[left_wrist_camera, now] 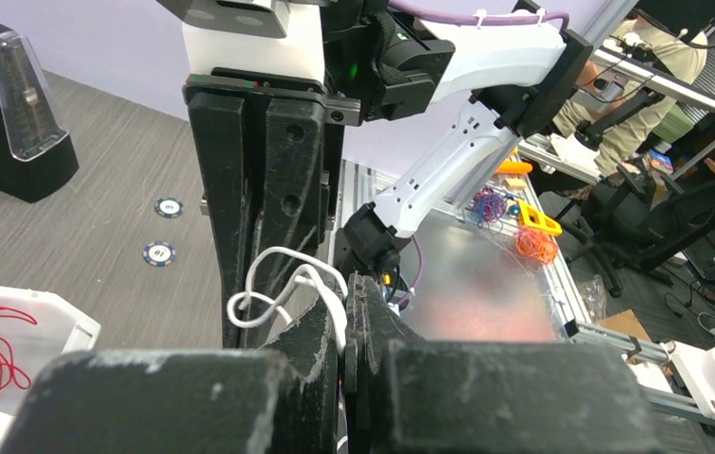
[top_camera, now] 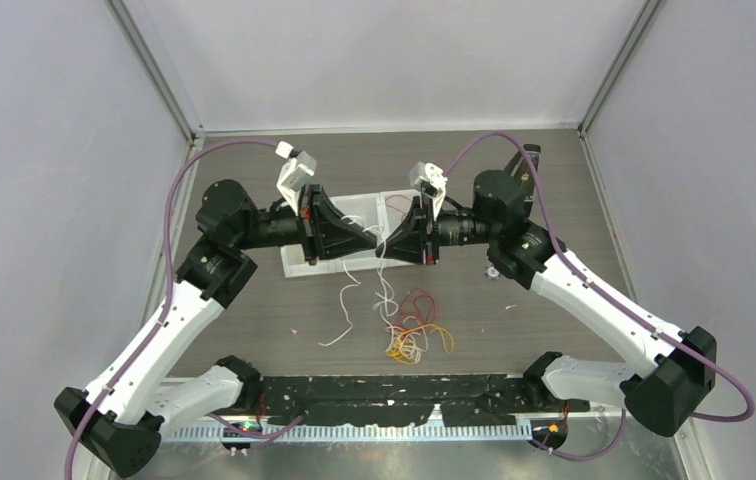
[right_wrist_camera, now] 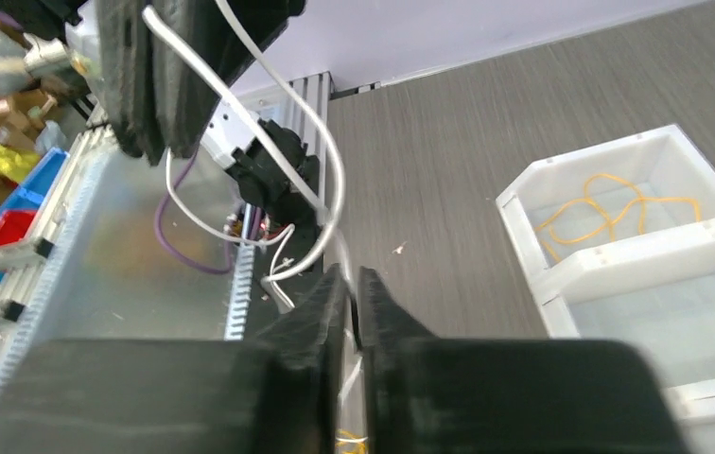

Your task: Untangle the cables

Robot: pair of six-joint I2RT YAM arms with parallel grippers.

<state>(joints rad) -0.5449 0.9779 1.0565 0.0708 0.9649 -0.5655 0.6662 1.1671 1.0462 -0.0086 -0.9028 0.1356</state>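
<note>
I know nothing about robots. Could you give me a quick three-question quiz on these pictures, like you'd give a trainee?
1. True or false: the left gripper is clamped shut on a white cable.
2. In the right wrist view, the loose cable lying in the white tray is: A orange, B green, C blue.
3. What surface does the red and yellow-orange tangle lie on?
Key: 1 true; 2 A; 3 the table.
</note>
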